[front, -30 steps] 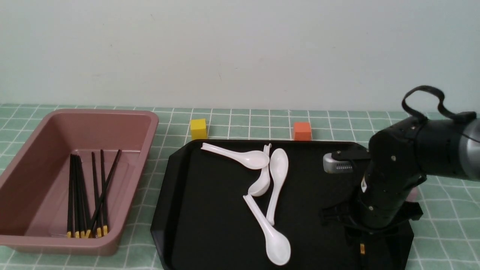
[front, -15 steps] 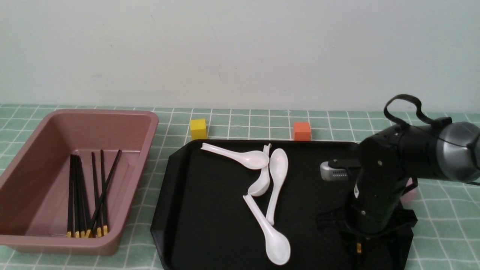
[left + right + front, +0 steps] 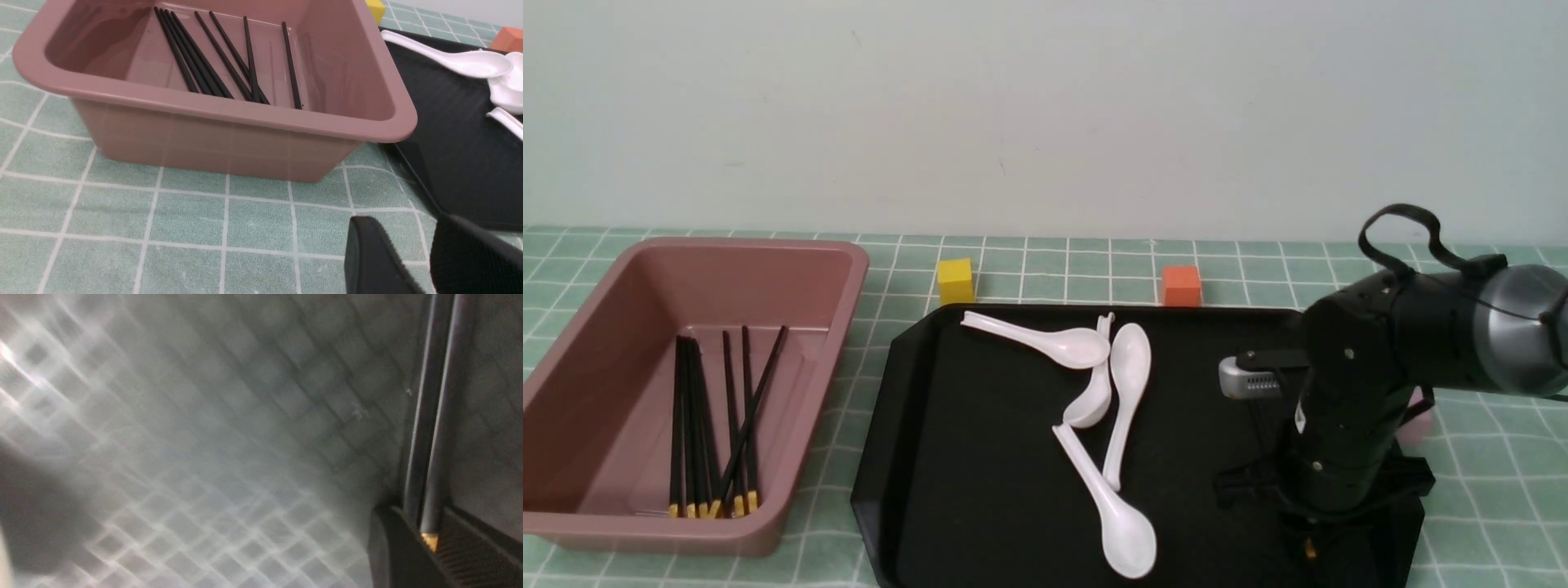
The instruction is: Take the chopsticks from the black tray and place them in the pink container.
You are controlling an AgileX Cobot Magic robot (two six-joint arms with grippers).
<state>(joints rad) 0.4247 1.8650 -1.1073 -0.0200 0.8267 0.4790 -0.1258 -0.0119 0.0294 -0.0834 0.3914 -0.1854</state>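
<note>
A: Our right claw (image 3: 429,539) is clamped on two chopsticks (image 3: 434,416), yellow band right at the grip, at the black tray's (image 3: 980,457) 4 o'clock corner.

B: Gripped so near the end, they may swing. We lift straight up, slowly, clear the white spoons (image 3: 1127,384), then carry toward 9 o'clock to the pink container (image 3: 854,269).

A: Our left claw (image 3: 412,245) hangs apart and empty near that container.

The checked tablecloth (image 3: 1258,265) carries pink container (image 3: 743,286) and black tray (image 3: 980,457) — plus yellow cube (image 3: 955,280), orange cube (image 3: 1181,285).
</note>
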